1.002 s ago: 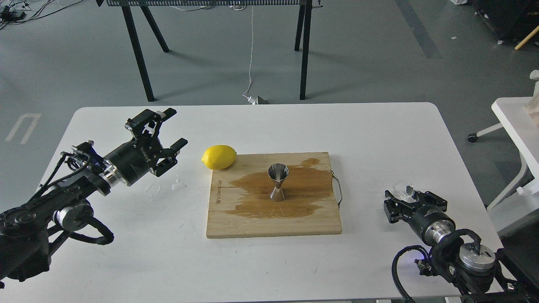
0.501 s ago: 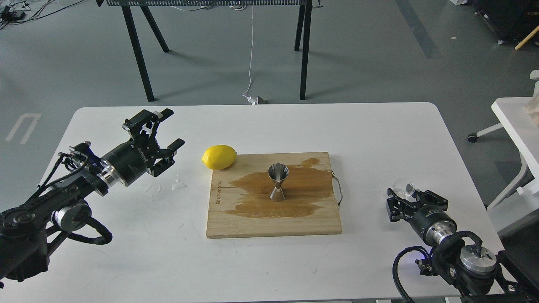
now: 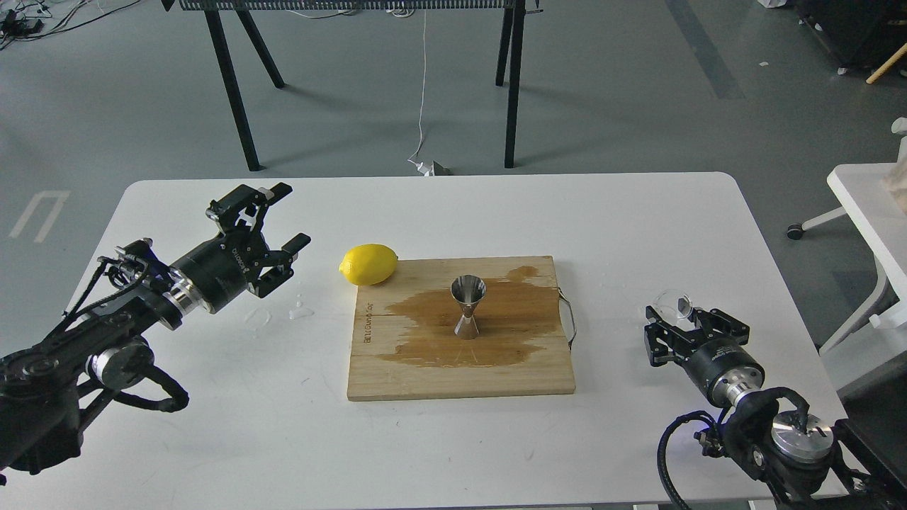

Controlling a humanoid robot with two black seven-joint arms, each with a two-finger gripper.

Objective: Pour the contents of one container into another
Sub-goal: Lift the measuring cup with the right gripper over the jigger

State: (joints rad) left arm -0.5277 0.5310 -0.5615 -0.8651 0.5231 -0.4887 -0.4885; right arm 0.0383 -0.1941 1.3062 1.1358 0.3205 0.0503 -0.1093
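The clear glass tumbler (image 3: pixel 674 303) is at the right side of the table, tilted, at the tip of my right gripper (image 3: pixel 686 319), which looks shut on it. The fingertips are partly hidden behind the gripper body. The steel hourglass jigger (image 3: pixel 468 306) stands upright in the middle of the wooden board (image 3: pixel 397 375), well to the left of the tumbler. My left gripper (image 3: pixel 289 214) hovers open over the table's left side, holding nothing, left of the lemon.
A yellow lemon (image 3: pixel 368 263) lies at the board's far left corner. A dark wet stain (image 3: pixel 510 312) spreads over the board around the jigger. Water drops (image 3: pixel 300 309) lie on the white table (image 3: pixel 453 212). A second white table (image 3: pixel 868 205) stands at the right.
My right gripper and the tumbler have shifted a little up and left. My left gripper drew back slightly to the left and has since held still.
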